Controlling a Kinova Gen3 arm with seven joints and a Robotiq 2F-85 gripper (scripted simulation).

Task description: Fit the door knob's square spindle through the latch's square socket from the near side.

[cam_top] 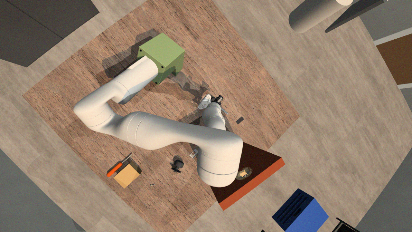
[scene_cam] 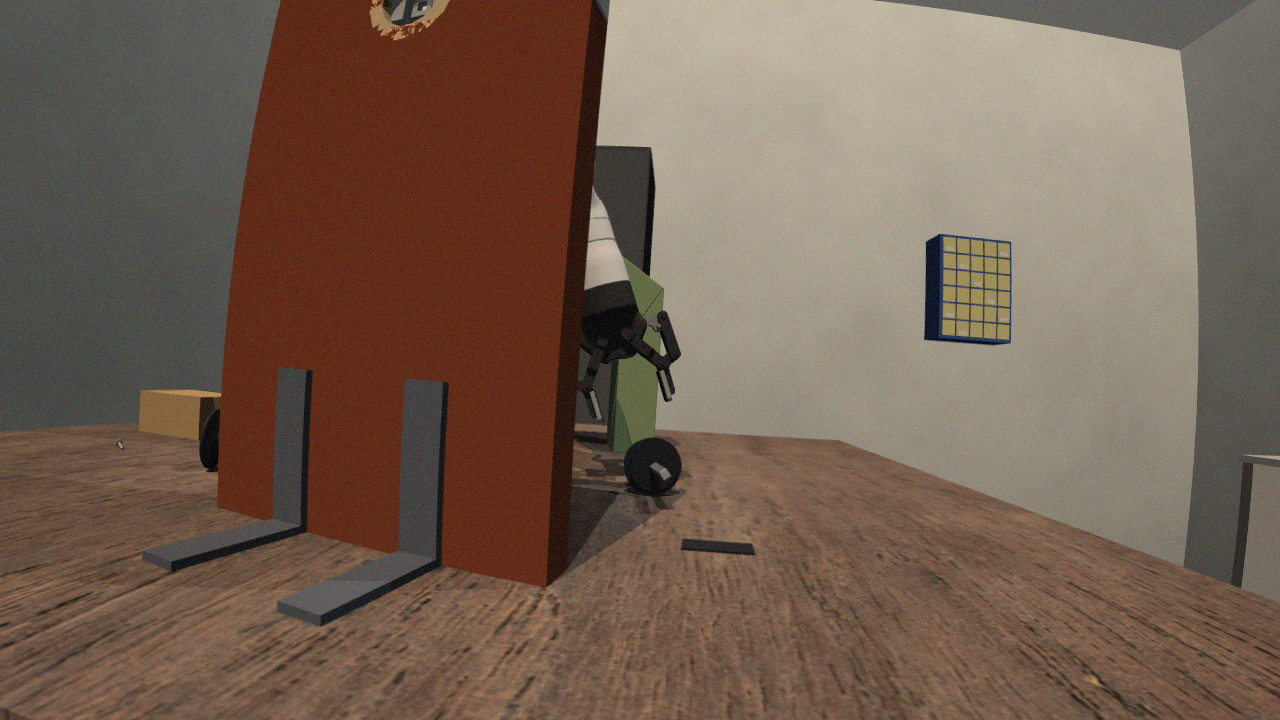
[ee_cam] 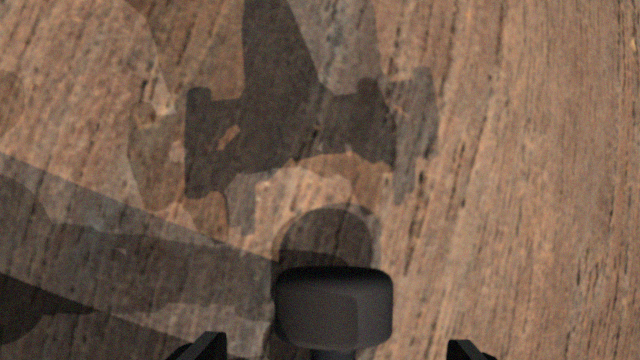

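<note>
A black door knob (scene_cam: 652, 465) lies on its side on the wooden table, its square spindle end pointing away from the robot. It shows in the wrist view (ee_cam: 332, 305) as a dark rounded head at the bottom edge. My gripper (scene_cam: 629, 389) hangs open and empty a short way above it, the two fingertips either side of the knob and clear of it. In the top view the gripper (cam_top: 216, 99) sits past my wrist, which hides the knob. The red-brown door panel (scene_cam: 402, 286) stands upright with the latch socket (scene_cam: 407, 13) near its top, also in the top view (cam_top: 244, 173).
A second black knob (cam_top: 177, 165) lies left of the door. A tan box (cam_top: 126, 173) with an orange screwdriver (cam_top: 115, 168) stands further left. A small dark plate (scene_cam: 716, 546) lies on the table. Grey brackets (scene_cam: 358, 573) foot the door. The green base block (cam_top: 162, 54) is behind.
</note>
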